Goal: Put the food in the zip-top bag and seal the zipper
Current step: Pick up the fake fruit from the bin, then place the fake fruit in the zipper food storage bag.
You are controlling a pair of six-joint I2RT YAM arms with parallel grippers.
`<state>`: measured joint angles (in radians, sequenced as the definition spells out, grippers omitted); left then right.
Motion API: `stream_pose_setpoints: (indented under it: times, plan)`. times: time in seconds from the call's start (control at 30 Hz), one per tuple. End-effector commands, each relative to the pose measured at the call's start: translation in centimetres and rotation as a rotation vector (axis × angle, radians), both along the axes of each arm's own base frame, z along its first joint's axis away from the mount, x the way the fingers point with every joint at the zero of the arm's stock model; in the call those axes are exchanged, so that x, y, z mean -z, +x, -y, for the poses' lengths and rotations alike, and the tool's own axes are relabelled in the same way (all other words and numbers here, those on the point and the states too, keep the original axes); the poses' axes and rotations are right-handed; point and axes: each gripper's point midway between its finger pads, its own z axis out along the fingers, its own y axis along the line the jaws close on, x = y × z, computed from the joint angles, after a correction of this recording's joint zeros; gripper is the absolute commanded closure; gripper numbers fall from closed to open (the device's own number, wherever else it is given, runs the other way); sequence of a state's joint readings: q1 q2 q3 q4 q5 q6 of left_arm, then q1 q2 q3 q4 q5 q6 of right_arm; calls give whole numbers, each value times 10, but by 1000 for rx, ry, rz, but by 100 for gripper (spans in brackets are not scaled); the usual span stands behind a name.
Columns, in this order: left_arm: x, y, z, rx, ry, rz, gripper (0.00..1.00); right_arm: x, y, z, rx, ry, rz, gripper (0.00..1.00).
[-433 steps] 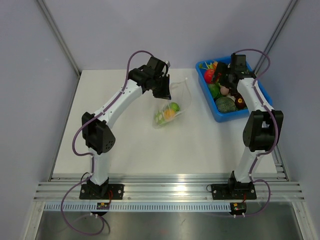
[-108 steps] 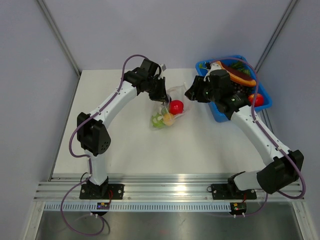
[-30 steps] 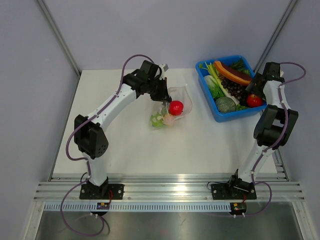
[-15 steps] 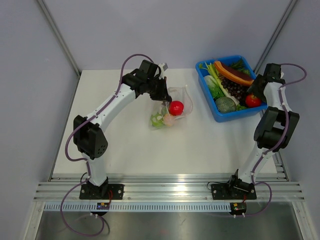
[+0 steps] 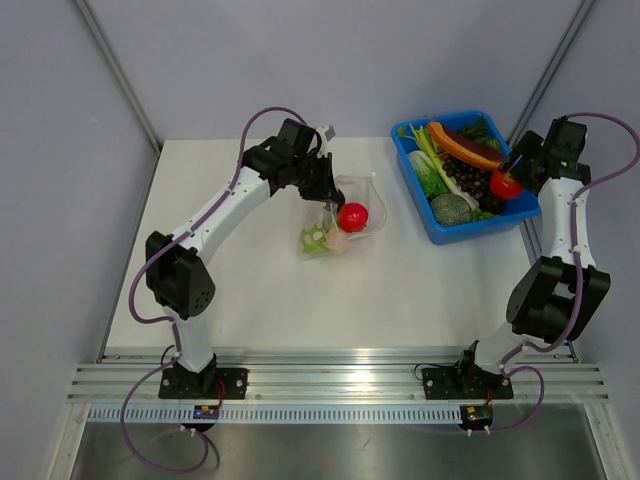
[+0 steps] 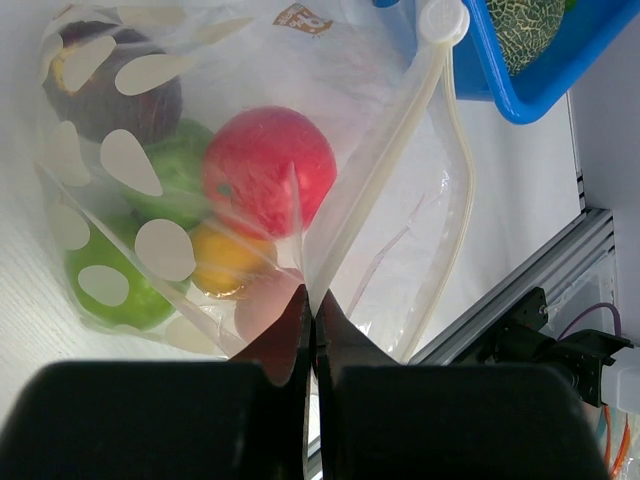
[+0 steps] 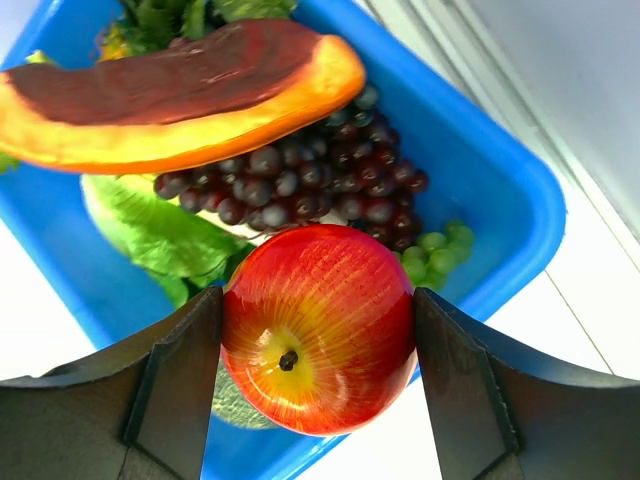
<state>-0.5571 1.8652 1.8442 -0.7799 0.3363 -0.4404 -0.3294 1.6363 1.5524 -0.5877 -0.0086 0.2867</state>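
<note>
Right gripper (image 7: 318,385) is now clamped on a glossy red-and-yellow toy apple (image 5: 505,184), one finger on each side. The apple has come up off the pile since half a second ago, when it sat lower among the items. The blue plastic tray (image 7: 520,190) of toy produce is directly under this gripper, near its right rim. Pick looks done, carry to the bag not yet begun. Left gripper (image 6: 312,320) hasn't moved over the last seconds. It is closed, pinching one lip of the clear crinkly zip-top bag (image 6: 400,250), which lies on the white bench (image 5: 400,290) just beyond its tips. The pale zipper strip (image 6: 385,160) runs away from the tips, mouth apparently gaping, not sealed. Inside the bag, just ahead of the left fingers: a red ball fruit (image 6: 270,165), a yellow-orange piece (image 6: 230,260), a green piece (image 6: 105,285) and a dark purple one (image 6: 110,95). The red ball got there after the right arm's visit to the mouth a few seconds back. Judgement: filling is midway, and the apple is well apart from the bag. Next comes a cross-bench carry to the held-open mouth, then sealing.
</note>
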Motion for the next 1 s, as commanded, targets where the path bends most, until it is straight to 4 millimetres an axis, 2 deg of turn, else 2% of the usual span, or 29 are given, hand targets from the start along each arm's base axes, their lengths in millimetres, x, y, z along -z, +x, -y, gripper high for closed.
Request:
stream_pose_setpoints:
  times: [0.0, 0.13, 0.27, 0.5, 0.7, 0.83, 0.97]
  plan:
    - [-35, 3, 4, 19, -42, 84, 100, -18, 2, -17, -59, 39, 72, 55]
    - [-43, 5, 7, 14, -62, 88, 100, -29, 3, -38, -115, 50, 90, 54]
    - [-51, 7, 9, 5, -85, 95, 100, -31, 3, -41, -115, 41, 100, 52]
    - [-56, 4, 12, 16, -106, 86, 100, 0, 6, -42, -111, 72, 43, 53]
    - [-72, 5, 14, 28, -130, 107, 100, 24, 7, -43, -114, 101, -6, 53]
    - [-82, 7, 12, 41, -197, 86, 100, 31, 8, -44, -112, 109, -17, 52]
    - [-92, 12, 6, 44, -257, 73, 100, 28, 10, -44, -114, 109, -9, 52]
